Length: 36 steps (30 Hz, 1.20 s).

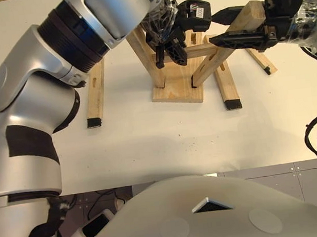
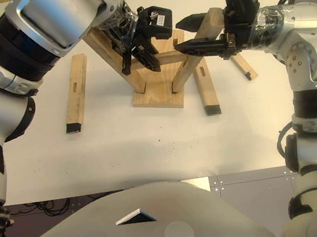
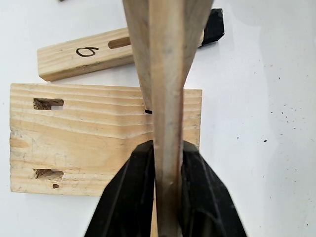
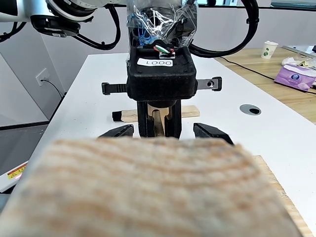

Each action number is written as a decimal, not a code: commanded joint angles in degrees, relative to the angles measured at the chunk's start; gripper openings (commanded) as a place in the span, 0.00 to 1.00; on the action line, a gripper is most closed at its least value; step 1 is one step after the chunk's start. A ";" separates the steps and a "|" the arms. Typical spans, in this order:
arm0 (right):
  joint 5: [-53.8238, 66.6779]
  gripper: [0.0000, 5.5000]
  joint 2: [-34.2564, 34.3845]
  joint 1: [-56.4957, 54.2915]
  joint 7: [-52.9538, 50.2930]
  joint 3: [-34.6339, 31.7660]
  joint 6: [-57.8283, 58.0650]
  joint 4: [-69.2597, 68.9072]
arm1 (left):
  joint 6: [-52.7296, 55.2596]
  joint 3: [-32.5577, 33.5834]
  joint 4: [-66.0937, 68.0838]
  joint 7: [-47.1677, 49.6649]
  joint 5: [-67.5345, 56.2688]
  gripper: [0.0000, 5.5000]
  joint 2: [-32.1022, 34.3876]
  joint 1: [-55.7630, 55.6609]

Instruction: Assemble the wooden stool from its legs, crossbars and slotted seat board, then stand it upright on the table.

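Seat board (image 1: 178, 90) flat on counter (image 1: 150, 148); left leg (image 1: 151, 62), right leg (image 1: 207, 70) standing in slots. My left tool (image 1: 169, 51) clamps crossbar (image 1: 199, 50) between them; right tool (image 1: 217, 28) grips right leg top. Loose leg (image 1: 95, 94) at left unfitted; roughly half done, I judge.

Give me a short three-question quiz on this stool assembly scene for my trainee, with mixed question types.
1. True or false: the seat board lies flat on the table.
2. The left gripper clamps: A) the crossbar, B) a loose leg, C) the seat board?
3. How many legs stand slotted into the seat board?
Key: 1 true; 2 A; 3 two.
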 commanded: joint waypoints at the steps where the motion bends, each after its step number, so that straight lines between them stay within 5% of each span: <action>1: 1.63 0.37 -0.07 4.62 1.99 -0.57 3.22 1.10 | 2.63 -21.16 11.19 7.11 12.28 0.09 9.33 31.11; 17: 3.08 0.37 1.37 5.55 -0.38 -0.72 3.60 -2.17 | 1.43 -19.96 9.69 5.63 10.46 0.09 8.42 30.41; 18: 2.99 0.37 1.33 5.61 -0.42 -0.73 3.54 -2.05 | 1.15 -19.60 9.69 5.38 10.36 0.15 8.47 29.99; 22: 2.77 0.37 1.20 5.42 -0.52 -0.83 3.30 -1.64 | 1.13 -17.10 8.85 3.87 10.62 0.27 9.14 27.32; 36: 2.31 0.37 0.03 6.64 -0.66 0.39 2.70 -2.24 | 10.02 -2.27 -11.36 -0.38 4.20 0.28 14.68 21.24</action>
